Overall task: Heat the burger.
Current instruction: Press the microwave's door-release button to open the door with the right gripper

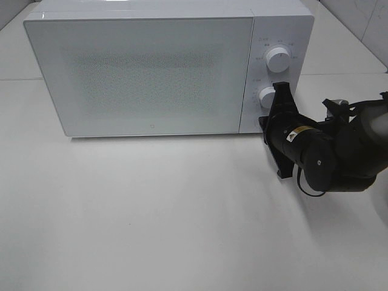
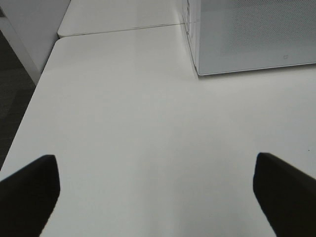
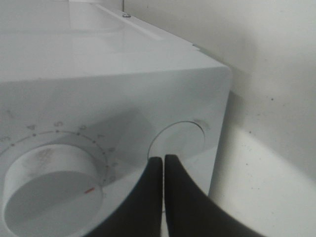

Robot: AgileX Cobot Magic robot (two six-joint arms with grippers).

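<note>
The burger is hidden from every view. The white microwave stands at the back of the table with its door closed. My right gripper is shut and empty, its tips against the control panel's lower right corner, just below the lower knob. In the right wrist view the shut fingertips touch the edge of a flush round button, next to that knob. My left gripper is open and empty, well above bare table left of the microwave.
An upper knob sits above the lower one. The white table stretches out in front of the microwave. Its left edge drops to dark floor. A wall stands close behind on the right.
</note>
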